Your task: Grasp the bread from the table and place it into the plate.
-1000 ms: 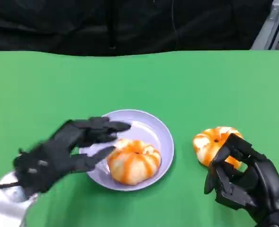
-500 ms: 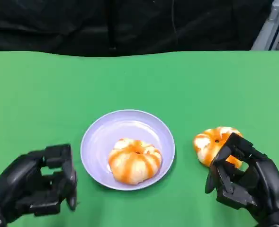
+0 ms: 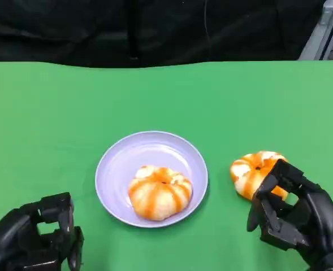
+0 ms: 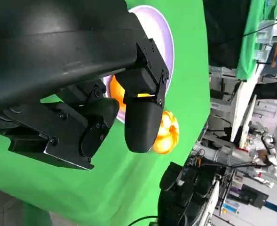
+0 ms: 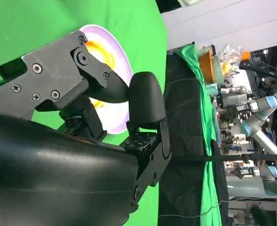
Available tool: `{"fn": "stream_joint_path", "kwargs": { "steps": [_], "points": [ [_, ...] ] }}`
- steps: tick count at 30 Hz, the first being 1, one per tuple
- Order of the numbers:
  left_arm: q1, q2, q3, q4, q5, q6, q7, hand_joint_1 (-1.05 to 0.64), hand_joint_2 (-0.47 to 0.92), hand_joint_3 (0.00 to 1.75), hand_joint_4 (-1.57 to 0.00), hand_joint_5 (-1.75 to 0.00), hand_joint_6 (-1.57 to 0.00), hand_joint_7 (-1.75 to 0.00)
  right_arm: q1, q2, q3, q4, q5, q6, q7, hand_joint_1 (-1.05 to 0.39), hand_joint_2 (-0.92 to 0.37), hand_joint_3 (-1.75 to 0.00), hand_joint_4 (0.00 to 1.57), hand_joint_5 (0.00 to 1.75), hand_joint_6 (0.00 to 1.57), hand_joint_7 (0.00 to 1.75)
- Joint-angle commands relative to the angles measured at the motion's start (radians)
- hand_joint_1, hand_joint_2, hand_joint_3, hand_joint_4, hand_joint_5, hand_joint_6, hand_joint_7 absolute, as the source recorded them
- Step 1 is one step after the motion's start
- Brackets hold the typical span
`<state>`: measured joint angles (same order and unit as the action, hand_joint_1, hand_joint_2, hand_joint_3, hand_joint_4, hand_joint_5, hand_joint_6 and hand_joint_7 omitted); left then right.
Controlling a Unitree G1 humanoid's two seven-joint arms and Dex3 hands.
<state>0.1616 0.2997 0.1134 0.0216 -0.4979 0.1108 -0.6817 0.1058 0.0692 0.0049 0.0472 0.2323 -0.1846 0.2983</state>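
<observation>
One orange-striped bun (image 3: 160,192) is lying inside the lilac plate (image 3: 126,158), in its near half. A second bun (image 3: 252,169) is sitting on the green table (image 3: 53,113), to the right of the plate and apart from it. So, as I judge it, the step in hand is the grasp of this second bun by the right hand (image 3: 293,217).

The right hand is waiting just near of the second bun, at its near-right side. Its fingers (image 3: 273,183) are curled in a half-closed claw, and the upper ones are overlapping the near edge of the bun in the head view. I cannot tell if they are really touching the bread or only hanging before it; nothing is sitting inside the hand, so it is grasping nothing.

The left hand (image 3: 36,240) is resting at the near-left corner, well apart from the plate. Its fingers (image 3: 61,212) are clenched inward and are holding nothing; the left wrist view is showing them folded, with the plate and both buns beyond.

The next move is probably asking the right hand to spread its fingers wider, to go forward over the bun, and to close around its sides, gently, because the bread looks soft. Then it must lift and carry it left to the free far part of the plate.
</observation>
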Motion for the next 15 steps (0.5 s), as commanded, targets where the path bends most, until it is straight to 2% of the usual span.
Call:
{"fn": "stream_joint_path", "kwargs": {
  "steps": [1, 8, 15],
  "points": [
    [-0.009, 0.007, 0.013, 0.005, 0.017, -0.002, 0.003, 0.07, 0.65, 1.3, -0.91, -1.75, -0.74, -1.75, 0.001, -0.008, -0.004, -0.008, 0.005, -0.005, -0.006, -0.12, -0.58, -1.16, 0.84, 1.75, 0.61, 1.75],
    [-0.005, 0.001, 0.011, -0.013, 0.028, 0.007, 0.02, 0.07, 0.7, 1.2, -0.89, -1.75, -0.72, -1.75, 0.005, -0.008, -0.001, -0.015, 0.015, 0.0, 0.001, -0.1, -0.58, -1.15, 0.83, 1.75, 0.61, 1.75],
    [0.004, -0.006, 0.009, -0.044, 0.04, 0.029, 0.05, 0.07, 0.71, 1.18, -0.88, -1.75, -0.72, -1.75, 0.007, -0.009, -0.001, -0.017, 0.014, -0.005, 0.002, -0.1, -0.59, -1.14, 0.83, 1.75, 0.61, 1.75]
  ]
}}
